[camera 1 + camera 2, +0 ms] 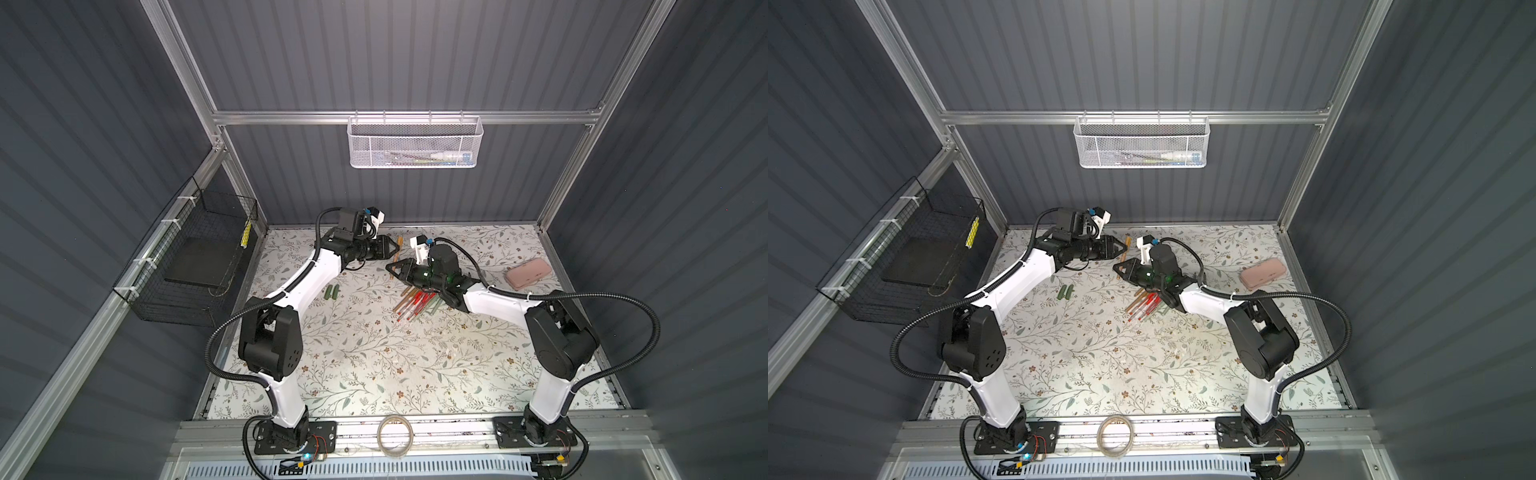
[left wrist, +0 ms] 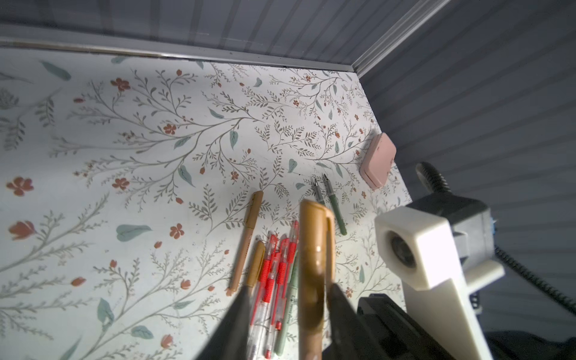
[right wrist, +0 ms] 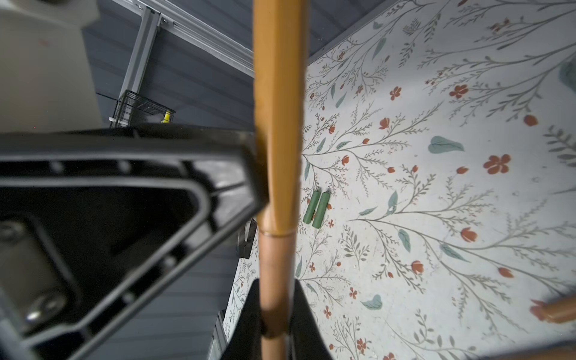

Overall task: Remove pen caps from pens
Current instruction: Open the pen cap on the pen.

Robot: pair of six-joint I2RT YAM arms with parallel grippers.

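Golden-brown pen [image 2: 314, 265] between the parted fingers of your left gripper [image 2: 290, 288].
Beneath it lie red and green pens [image 2: 268, 280]; pink case [image 2: 378, 160] well apart.

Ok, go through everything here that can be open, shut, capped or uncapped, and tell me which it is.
right gripper, shut on held pen.
left gripper, open around golden cap.
golden cap, on held pen.
dark green caps, two, off, lying loose side by side.
green pens, two, uncapped.
red pens, capped, as far as shows.
pink case, closed.
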